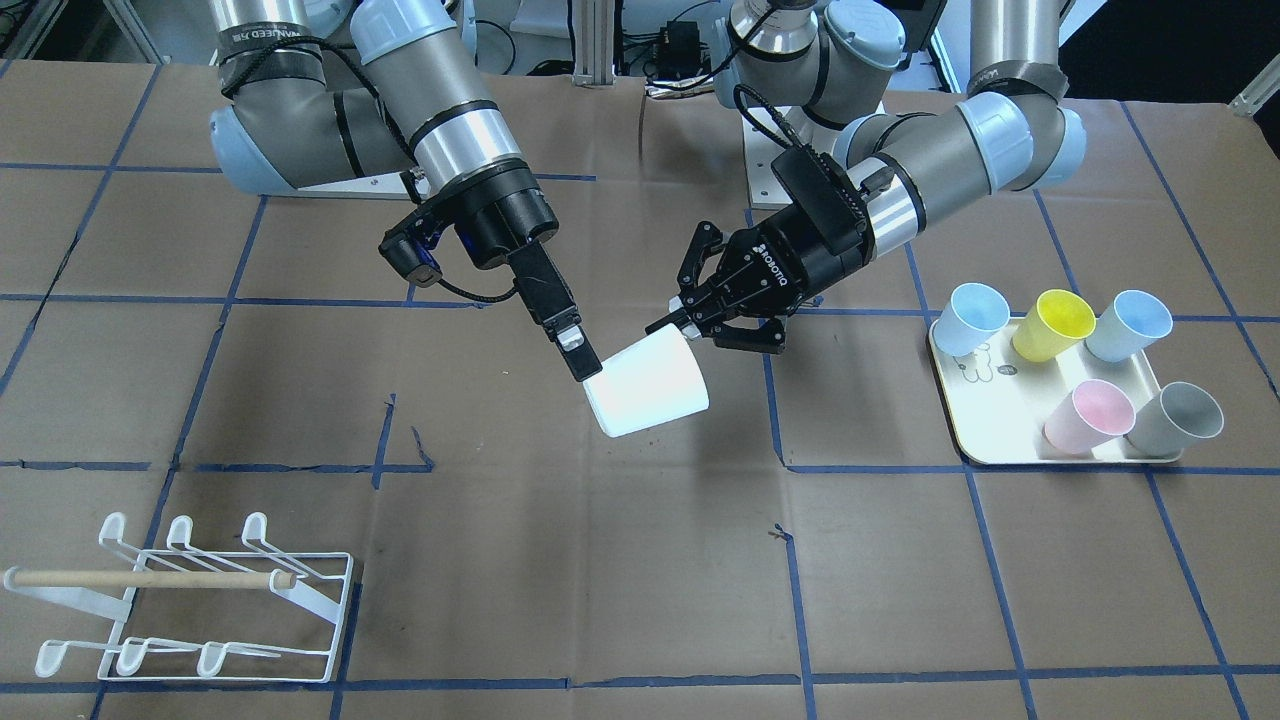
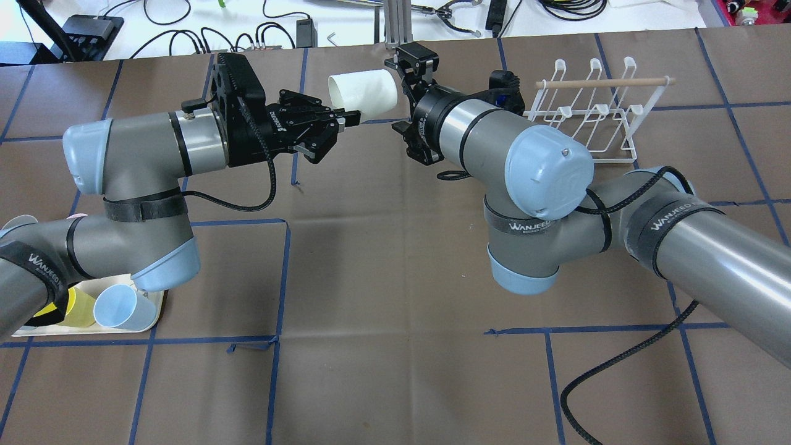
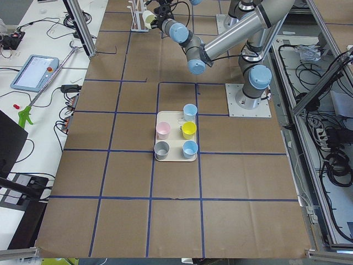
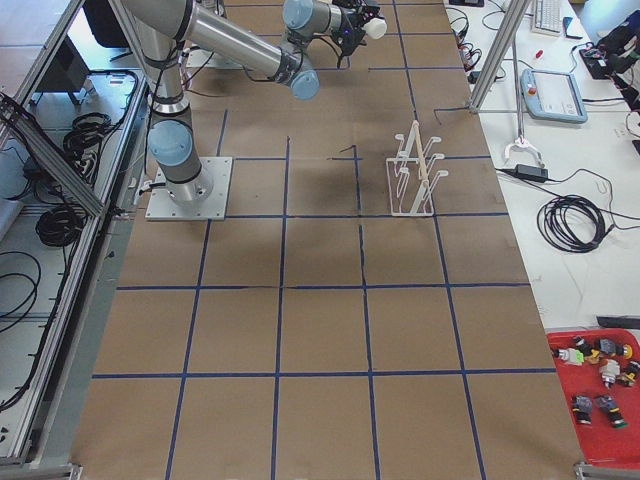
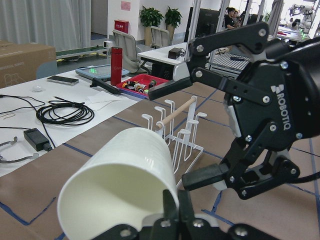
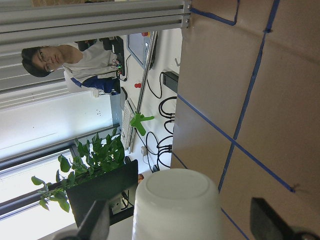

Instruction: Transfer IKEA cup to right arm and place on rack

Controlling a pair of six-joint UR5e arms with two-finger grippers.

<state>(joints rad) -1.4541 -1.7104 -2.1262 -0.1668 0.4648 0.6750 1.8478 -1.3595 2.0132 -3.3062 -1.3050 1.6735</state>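
White cup (image 1: 648, 388), rim pinched by the left claw (image 2: 349, 117), sits inside the wide-open right claw (image 6: 182, 222), gaps either side visible from its wrist camera.

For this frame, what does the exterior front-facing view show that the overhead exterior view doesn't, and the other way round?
Front-facing only: the whole cream tray with five cups, among them the pink cup and grey cup. In the overhead view the left arm covers most of that tray.
Overhead only: the white bench with cables, beyond the table.
Both: the white cup held off the table, the left gripper shut on its rim, the right gripper open either side of its base, and the white rack.
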